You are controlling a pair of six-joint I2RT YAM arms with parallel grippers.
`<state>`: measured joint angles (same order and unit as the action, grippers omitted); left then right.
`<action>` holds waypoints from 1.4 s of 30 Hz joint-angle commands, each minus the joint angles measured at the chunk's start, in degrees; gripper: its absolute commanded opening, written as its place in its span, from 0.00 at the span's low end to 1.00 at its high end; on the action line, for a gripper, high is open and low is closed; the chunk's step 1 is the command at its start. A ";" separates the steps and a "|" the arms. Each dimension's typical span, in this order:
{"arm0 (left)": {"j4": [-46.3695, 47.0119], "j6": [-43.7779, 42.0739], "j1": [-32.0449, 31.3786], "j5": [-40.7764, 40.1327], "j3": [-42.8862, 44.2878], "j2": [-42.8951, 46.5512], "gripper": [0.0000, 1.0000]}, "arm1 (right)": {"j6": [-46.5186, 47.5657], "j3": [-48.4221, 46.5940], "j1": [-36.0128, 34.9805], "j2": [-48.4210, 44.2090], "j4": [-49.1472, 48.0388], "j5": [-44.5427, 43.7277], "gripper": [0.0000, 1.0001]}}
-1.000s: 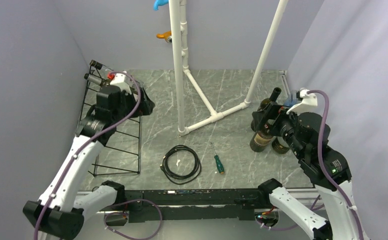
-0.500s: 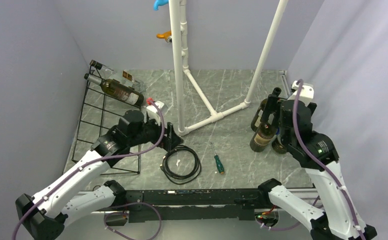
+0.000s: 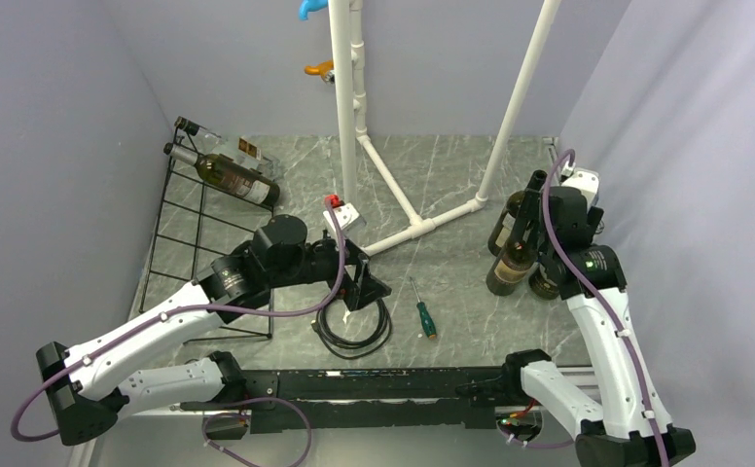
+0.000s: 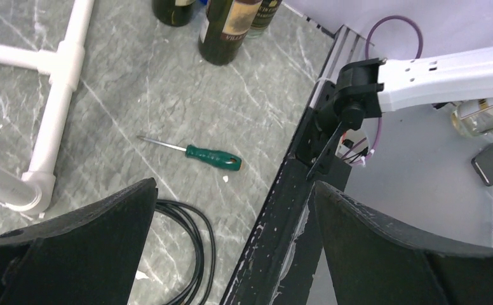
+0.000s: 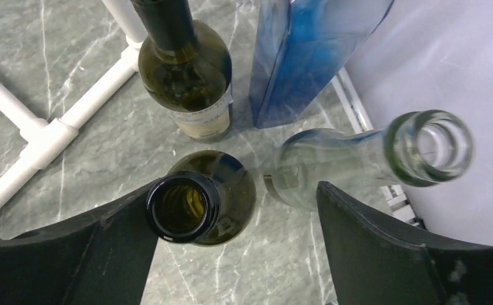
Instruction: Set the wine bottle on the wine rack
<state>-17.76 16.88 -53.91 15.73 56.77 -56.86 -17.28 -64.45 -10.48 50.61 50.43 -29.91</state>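
The black wire wine rack stands at the left wall, with a dark wine bottle and a clear one lying on its top tier. Several bottles stand at the right. My right gripper hangs over them, open. In the right wrist view the mouth of a dark green wine bottle sits just inside the left finger of the right gripper, unclamped. My left gripper is open and empty above the coiled cable.
A labelled dark bottle, a blue bottle and a clear bottle crowd the green one. A coiled black cable and a green screwdriver lie mid-table. The white pipe frame rises behind. The right wall is close.
My left arm has drawn away from the rack to the table's middle, leaving the dark bottle lying there. My right gripper has swung lower over the standing bottles and its jaws have narrowed slightly.
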 commanded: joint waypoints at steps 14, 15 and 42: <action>2.59 0.88 -0.46 2.65 4.69 1.59 0.99 | -1.75 5.11 1.91 0.17 -11.07 8.33 0.67; 2.78 0.97 -0.42 2.83 4.74 1.78 1.00 | -1.71 5.40 1.95 0.02 -11.25 7.95 0.65; -0.91 2.74 -0.42 -0.04 8.97 -3.97 1.00 | -7.03 2.75 1.87 -3.86 -15.29 49.68 0.00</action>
<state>-18.79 18.41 -54.11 16.01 62.89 -59.64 -19.29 -57.17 -8.58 46.63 43.40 2.24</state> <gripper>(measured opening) 0.995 0.358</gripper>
